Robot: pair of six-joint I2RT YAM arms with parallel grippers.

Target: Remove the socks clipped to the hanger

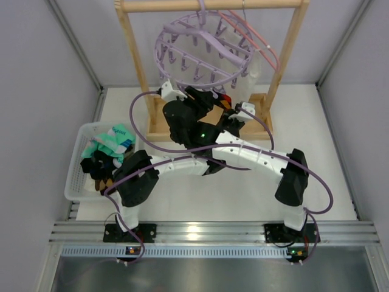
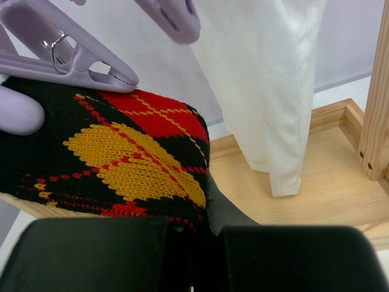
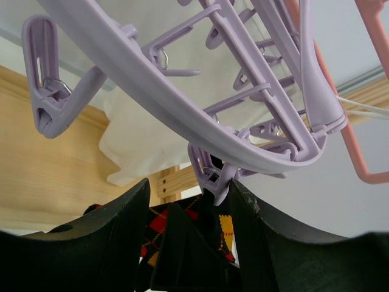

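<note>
White counter (image 1: 322, 176), pale wooden rack base (image 2: 316, 194) standing on it at the far middle, raised rim around its flat board, white slatted basket (image 1: 74, 182) at the counter's left edge, socks (image 1: 112, 143) heaped inside, teal-green, black, brown

- pale grey walls (image 1: 36, 73) on three sides
- white tabletop (image 1: 243, 196)
- wooden rack frame (image 1: 152, 5) standing at the back
- aluminium rail (image 1: 206, 231) along the near edge
</note>
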